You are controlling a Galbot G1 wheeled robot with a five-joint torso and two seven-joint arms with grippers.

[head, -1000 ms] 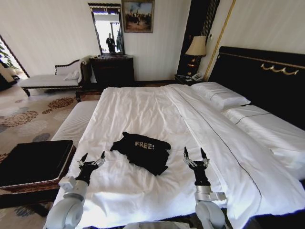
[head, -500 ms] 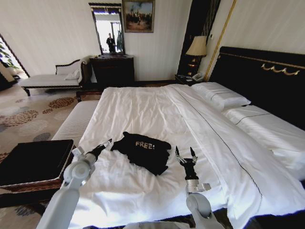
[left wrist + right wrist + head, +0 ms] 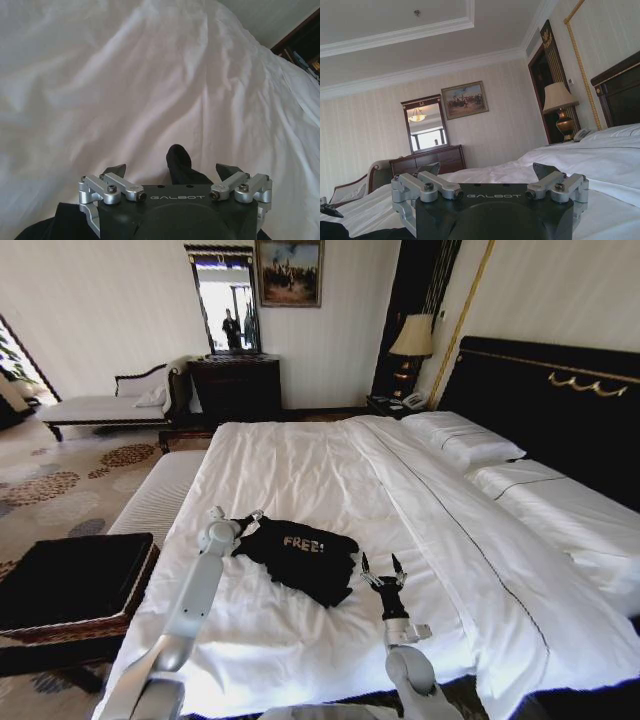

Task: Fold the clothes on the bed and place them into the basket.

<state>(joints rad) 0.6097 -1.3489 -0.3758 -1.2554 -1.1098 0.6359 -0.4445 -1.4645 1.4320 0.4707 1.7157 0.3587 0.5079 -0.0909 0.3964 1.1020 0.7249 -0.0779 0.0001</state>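
The bed [image 3: 300, 470] carries a rumpled white duvet. A black T-shirt [image 3: 300, 558] with white "FREE!" lettering lies crumpled near the foot edge. Two white pillows [image 3: 465, 440] sit against the headboard edge.

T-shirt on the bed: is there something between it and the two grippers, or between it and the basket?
Nothing visible. The left gripper, open, is at the T-shirt's left edge; the right gripper, open, stands just off its right edge over bare duvet. Toward the basket, beside the bed on the robot's left, lies white bedding alone.
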